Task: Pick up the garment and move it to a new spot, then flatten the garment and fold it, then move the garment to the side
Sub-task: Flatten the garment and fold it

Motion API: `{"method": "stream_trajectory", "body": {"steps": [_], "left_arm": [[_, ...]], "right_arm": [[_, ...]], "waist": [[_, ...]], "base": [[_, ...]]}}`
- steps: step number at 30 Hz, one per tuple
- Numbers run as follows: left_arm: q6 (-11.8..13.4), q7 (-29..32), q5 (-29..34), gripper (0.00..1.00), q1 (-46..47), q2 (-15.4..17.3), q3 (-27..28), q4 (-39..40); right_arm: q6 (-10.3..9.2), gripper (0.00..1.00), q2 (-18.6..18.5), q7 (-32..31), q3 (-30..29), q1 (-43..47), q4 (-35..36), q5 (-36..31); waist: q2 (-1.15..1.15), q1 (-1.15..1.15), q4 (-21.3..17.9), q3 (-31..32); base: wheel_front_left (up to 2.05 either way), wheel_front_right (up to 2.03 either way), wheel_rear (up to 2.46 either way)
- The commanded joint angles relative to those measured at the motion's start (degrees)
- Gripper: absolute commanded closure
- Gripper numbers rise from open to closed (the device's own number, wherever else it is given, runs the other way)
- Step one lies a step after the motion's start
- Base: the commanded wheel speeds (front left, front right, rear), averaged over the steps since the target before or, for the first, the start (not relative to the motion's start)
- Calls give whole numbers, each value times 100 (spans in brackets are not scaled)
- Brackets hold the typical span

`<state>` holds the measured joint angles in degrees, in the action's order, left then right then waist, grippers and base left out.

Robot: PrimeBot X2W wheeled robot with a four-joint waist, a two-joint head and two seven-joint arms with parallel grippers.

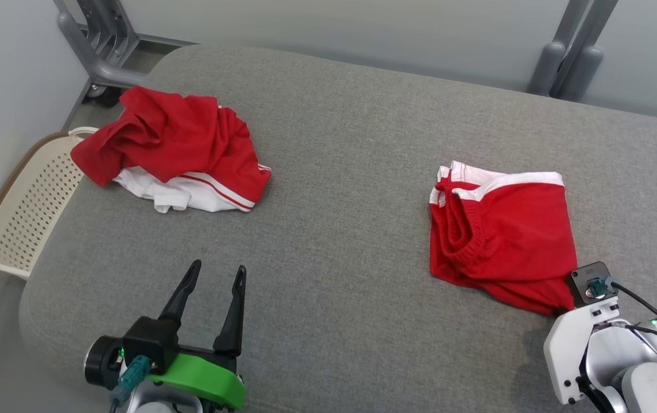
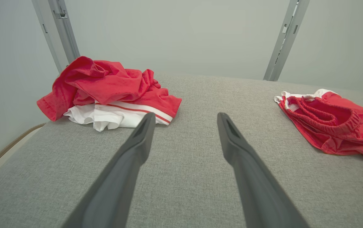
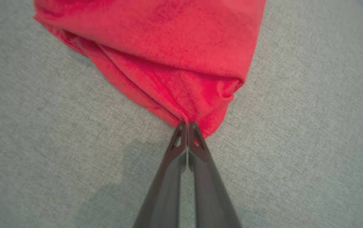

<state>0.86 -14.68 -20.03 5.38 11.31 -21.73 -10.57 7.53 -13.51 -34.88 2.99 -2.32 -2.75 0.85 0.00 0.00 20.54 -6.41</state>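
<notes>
Right gripper (image 3: 187, 125) pressed together, pinching the near corner of the red garment (image 3: 168, 47) lying on the grey counter (image 3: 42, 126) just ahead. Left gripper (image 1: 218, 265) spread and empty, garment well to its right.

A grey padded table (image 1: 334, 143) carries a crumpled red-and-white heap (image 1: 173, 149) near its far left corner, a cream perforated basket (image 1: 30, 206) sits just beside its left edge, and grey frame posts (image 1: 547, 71) rise behind.
</notes>
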Motion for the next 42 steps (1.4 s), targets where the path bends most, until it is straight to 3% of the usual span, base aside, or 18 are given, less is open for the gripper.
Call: {"method": "stream_trajectory", "body": {"steps": [1,2,8,14,25,34,42], "left_arm": [[26,2,-20,0,0,35,2,17],[22,6,-22,0,5,41,-1,18],[30,25,-24,0,-4,80,-31,20],[120,17,-36,0,-158,160,12,58],[272,-9,-234,0,-372,307,312,132],[366,-34,-213,0,-530,352,410,252],[374,-46,-217,0,-657,343,488,307]], "right_arm": [[-8,33,8,53,7,54,-58,44],[-8,0,47,62,-40,48,-89,57],[-8,0,116,98,-166,91,-116,12],[-8,0,435,423,-567,264,215,217],[-8,0,990,2119,-1149,492,326,579],[-7,0,1059,3601,-1353,398,-135,631],[-7,0,1055,4340,-1186,585,-504,870]], "waist": [[0,0,-20,4],[0,0,-26,11],[0,0,-17,86],[0,0,-38,264],[0,0,-333,627],[0,0,-586,806],[0,0,-764,817]], "base": [[0,0,0],[0,0,0],[0,0,0],[0,0,0],[0,0,0],[0,0,0],[0,0,0]]}}
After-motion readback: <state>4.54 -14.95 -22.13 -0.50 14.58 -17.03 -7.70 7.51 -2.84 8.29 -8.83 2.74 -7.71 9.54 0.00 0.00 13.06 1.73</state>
